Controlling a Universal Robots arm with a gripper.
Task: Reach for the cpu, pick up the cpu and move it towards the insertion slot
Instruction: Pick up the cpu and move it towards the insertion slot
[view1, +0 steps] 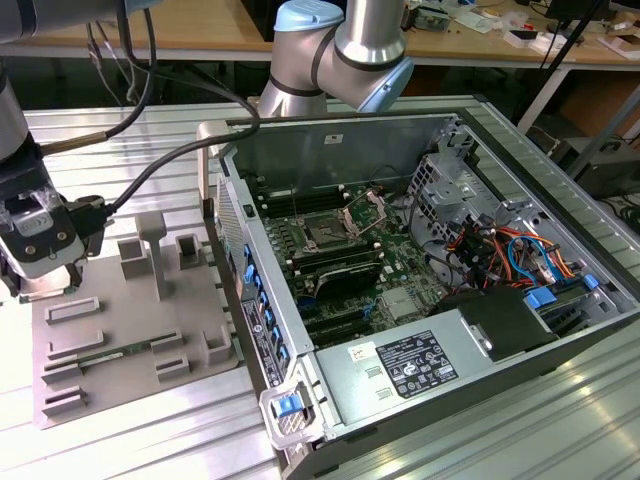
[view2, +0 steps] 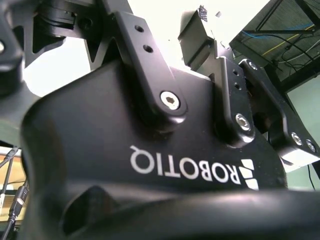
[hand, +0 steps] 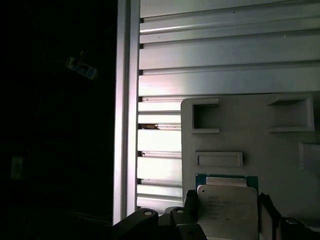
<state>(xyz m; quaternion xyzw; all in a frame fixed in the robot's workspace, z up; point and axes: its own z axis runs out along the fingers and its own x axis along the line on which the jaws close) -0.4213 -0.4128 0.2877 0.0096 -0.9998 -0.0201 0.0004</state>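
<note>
Cpu (hand: 227, 212) first: in the first wrist view I see a small flat square with a dull silvery top, faint print on it, and a thin green edge along one side. It is over a corner of the grey tray (hand: 250, 135), between the fingers (hand: 191, 205) of the gripper (hand: 226, 220). The fingers lie flush against two opposite edges, so I read the gripper as clamped on the cpu. The chip is off the tray.

In the exterior view the gripper (view1: 42, 285) is low over the tray's (view1: 130, 370) far corner, at the exterior view's left. The tray lies on the slatted metal counter (view1: 120, 440) and has raised rectangular frames (hand: 205, 117) and a few upright blocks (view1: 150, 245).

Right beside the tray, toward the exterior view's right, the computer case (view1: 300, 330) lies open on its side. Inside it is a green board with the slot (view1: 325, 233), a dark square in a silver frame. Its metal bracket (view1: 365, 207) is tilted up beside it. The case also holds a bundle of coloured cables (view1: 510, 250).
</note>
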